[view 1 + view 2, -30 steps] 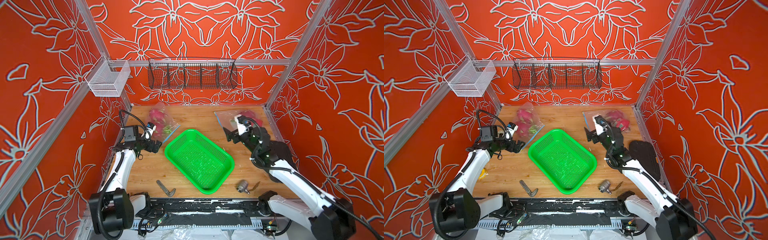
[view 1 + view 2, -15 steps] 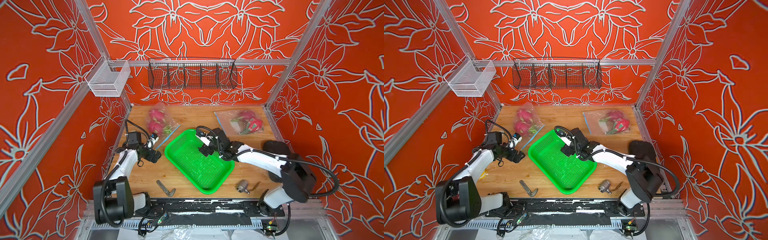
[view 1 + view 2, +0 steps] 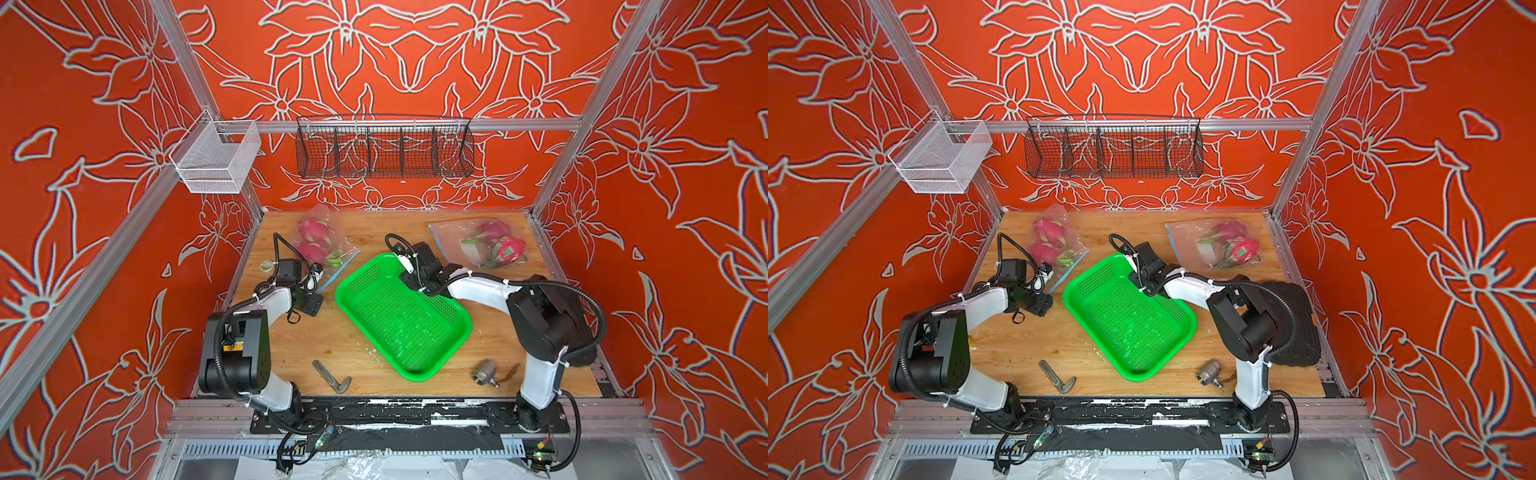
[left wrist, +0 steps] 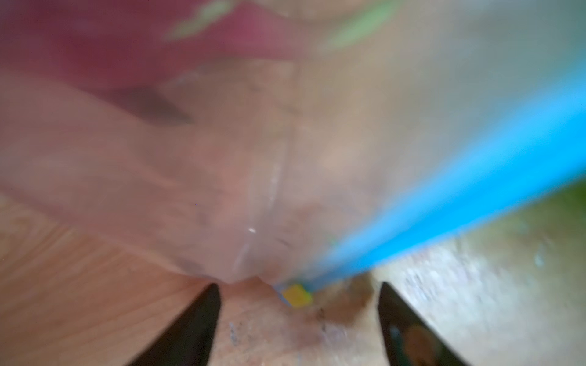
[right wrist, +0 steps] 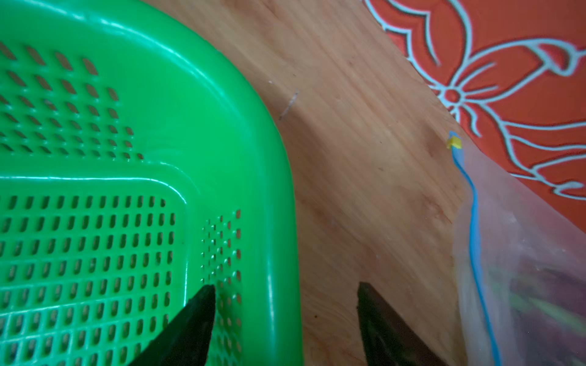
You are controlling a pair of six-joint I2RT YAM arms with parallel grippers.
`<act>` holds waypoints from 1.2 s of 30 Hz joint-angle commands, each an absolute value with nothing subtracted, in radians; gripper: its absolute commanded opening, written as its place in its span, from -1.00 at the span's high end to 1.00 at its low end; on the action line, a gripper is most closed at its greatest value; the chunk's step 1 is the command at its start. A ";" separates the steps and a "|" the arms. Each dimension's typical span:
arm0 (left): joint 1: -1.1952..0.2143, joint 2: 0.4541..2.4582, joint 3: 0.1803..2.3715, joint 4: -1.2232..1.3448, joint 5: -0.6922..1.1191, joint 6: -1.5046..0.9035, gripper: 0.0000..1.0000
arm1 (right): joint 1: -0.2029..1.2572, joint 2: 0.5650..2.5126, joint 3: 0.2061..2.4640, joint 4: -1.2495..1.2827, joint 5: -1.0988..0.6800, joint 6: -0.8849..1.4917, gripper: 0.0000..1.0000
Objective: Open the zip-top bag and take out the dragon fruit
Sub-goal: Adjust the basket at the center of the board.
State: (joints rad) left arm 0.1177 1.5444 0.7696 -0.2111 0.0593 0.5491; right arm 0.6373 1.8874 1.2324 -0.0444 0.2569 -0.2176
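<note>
A wooden table (image 3: 299, 345) stands boxed in by red walls (image 3: 685, 208) printed with pale flowers. All the dragon fruit are bagged. Two magenta ones (image 3: 314, 229) lie in the left zip-top bag (image 3: 338, 245) at the table's far left. Two more (image 3: 506, 252) lie in the right zip-top bag (image 3: 451, 239) at the far right (its nearer fruit has the whiter, sharper scales). Each bag's blue zip strip (image 4: 459, 196) faces the middle of the table.

The left gripper (image 4: 297, 286) is low at the near corner of the left bag. Its jaws stand apart with the yellow slider (image 4: 296, 296) between them. The wrist view is blurred, but nothing seems to be pinched.

The right gripper (image 5: 285, 285), also parted and holding nothing, straddles the far rim of the green basket (image 3: 399, 328). One finger is over the mesh and the other over bare wood. The right bag's slider (image 5: 454, 142) lies well apart from it.

Near the front edge lie a grey L-shaped tool (image 3: 332, 377) and a small metal fitting (image 3: 484, 371).
</note>
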 commanded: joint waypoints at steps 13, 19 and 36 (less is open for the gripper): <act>0.231 1.465 0.817 -0.241 0.101 0.549 0.52 | 0.561 1.948 1.369 0.051 0.431 0.040 -0.36; 0.232 1.385 0.805 -0.322 0.186 0.629 0.90 | 0.718 1.764 1.156 0.457 0.157 -0.403 -0.65; 0.493 1.304 0.958 -0.675 0.456 0.629 0.44 | 1.012 2.092 1.443 0.277 0.052 -1.320 -0.72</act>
State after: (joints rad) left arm 0.4805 1.3079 0.9611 -0.5781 0.3824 0.5945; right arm 1.0046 2.0224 1.3811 0.3191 0.0345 -1.1820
